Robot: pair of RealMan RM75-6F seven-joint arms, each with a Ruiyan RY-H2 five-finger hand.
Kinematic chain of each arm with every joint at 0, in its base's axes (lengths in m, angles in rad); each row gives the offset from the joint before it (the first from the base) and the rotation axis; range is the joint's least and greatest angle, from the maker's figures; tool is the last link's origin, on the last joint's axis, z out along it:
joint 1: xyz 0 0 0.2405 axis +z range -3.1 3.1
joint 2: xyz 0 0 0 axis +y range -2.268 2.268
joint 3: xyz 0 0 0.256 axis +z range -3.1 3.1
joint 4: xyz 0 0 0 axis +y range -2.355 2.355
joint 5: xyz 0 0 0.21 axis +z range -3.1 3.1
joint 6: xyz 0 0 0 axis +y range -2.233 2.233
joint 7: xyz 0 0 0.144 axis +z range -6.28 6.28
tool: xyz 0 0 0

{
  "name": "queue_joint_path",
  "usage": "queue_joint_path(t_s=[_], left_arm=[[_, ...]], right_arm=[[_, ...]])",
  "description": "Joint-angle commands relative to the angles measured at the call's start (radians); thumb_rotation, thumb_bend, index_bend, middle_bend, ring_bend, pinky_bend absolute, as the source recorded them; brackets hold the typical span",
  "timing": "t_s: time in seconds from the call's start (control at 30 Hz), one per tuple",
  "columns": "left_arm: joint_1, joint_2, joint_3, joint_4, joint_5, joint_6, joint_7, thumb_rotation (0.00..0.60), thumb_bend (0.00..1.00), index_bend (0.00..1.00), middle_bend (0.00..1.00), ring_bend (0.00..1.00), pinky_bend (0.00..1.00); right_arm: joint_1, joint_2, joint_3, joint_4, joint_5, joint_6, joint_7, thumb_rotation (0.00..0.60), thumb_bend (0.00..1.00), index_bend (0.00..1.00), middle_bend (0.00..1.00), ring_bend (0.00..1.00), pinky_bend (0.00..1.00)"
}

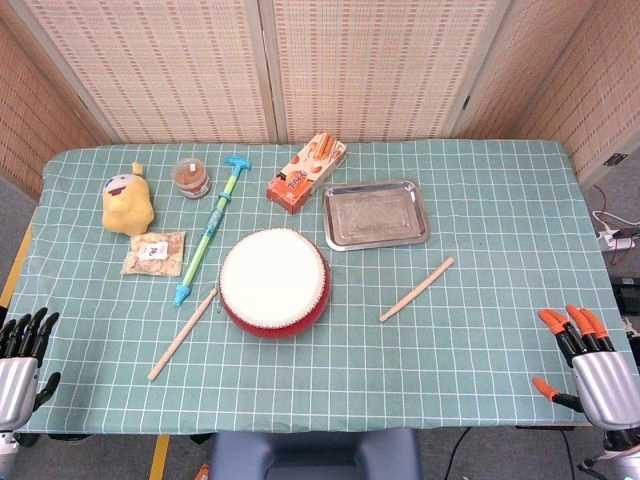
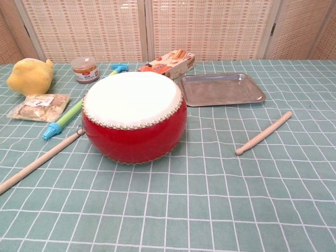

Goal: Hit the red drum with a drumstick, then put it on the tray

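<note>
Right drumstick (image 1: 416, 290) lies clear — drum (image 1: 274, 281), tray (image 1: 376, 214) apart.

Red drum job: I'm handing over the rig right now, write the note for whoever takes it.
Left robot hand: open, at the near left table edge, holding nothing.
Right robot hand: open, at the near right edge, holding nothing.
Red drum: mid-table, upright, white head up.
Right drumstick: flat on the cloth right of the drum, below the tray, apart from both.
Left drumstick: flat, left of the drum, its upper end close by the drum's side.
Tray: behind and right of the drum, nothing in it.
Done: nothing yet.
Left: pick a drumstick, hit the drum, put the stick on the tray.
</note>
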Motion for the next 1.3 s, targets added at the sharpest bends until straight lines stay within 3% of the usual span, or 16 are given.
queue_joint_path(t_s=[0.03, 0.3, 0.53, 0.67, 0.83, 1.03, 1.3], left_arm=[[0.003, -0.002, 0.002, 0.001, -0.002, 0.0, -0.009, 0.6, 0.25, 0.0, 0.0, 0.0, 0.0], [0.015, -0.001, 0.011, 0.001, 0.005, 0.008, -0.044, 0.6, 0.25, 0.0, 0.0, 0.0, 0.0], [0.034, 0.012, 0.012, -0.002, 0.0, 0.03, -0.074, 0.6, 0.25, 0.0, 0.0, 0.0, 0.0], [0.041, 0.013, 0.014, -0.001, -0.003, 0.031, -0.083, 0.6, 0.25, 0.0, 0.0, 0.0, 0.0], [0.048, 0.012, 0.014, 0.005, -0.017, 0.027, -0.092, 0.6, 0.25, 0.0, 0.0, 0.0, 0.0], [0.048, 0.009, 0.013, 0.011, -0.026, 0.013, -0.098, 0.6, 0.25, 0.0, 0.0, 0.0, 0.0], [0.044, 0.003, 0.014, 0.027, -0.032, -0.011, -0.121, 0.6, 0.25, 0.0, 0.0, 0.0, 0.0]], right_arm=[[0.007, -0.002, 0.005, -0.007, -0.009, -0.009, -0.005, 0.6, 0.13, 0.11, 0.14, 0.0, 0.07], [0.071, -0.017, 0.044, -0.025, -0.029, -0.073, -0.022, 0.6, 0.15, 0.21, 0.14, 0.03, 0.14], [0.268, -0.076, 0.132, -0.043, 0.05, -0.359, -0.09, 0.6, 0.26, 0.32, 0.14, 0.06, 0.18], [0.375, -0.15, 0.178, 0.018, 0.14, -0.531, -0.13, 0.6, 0.29, 0.37, 0.14, 0.06, 0.18], [0.471, -0.267, 0.211, 0.145, 0.213, -0.653, -0.189, 0.6, 0.3, 0.38, 0.14, 0.06, 0.18], [0.538, -0.381, 0.215, 0.281, 0.235, -0.71, -0.203, 0.6, 0.32, 0.41, 0.14, 0.06, 0.18], [0.574, -0.473, 0.184, 0.409, 0.236, -0.743, -0.188, 0.6, 0.34, 0.43, 0.14, 0.06, 0.18]])
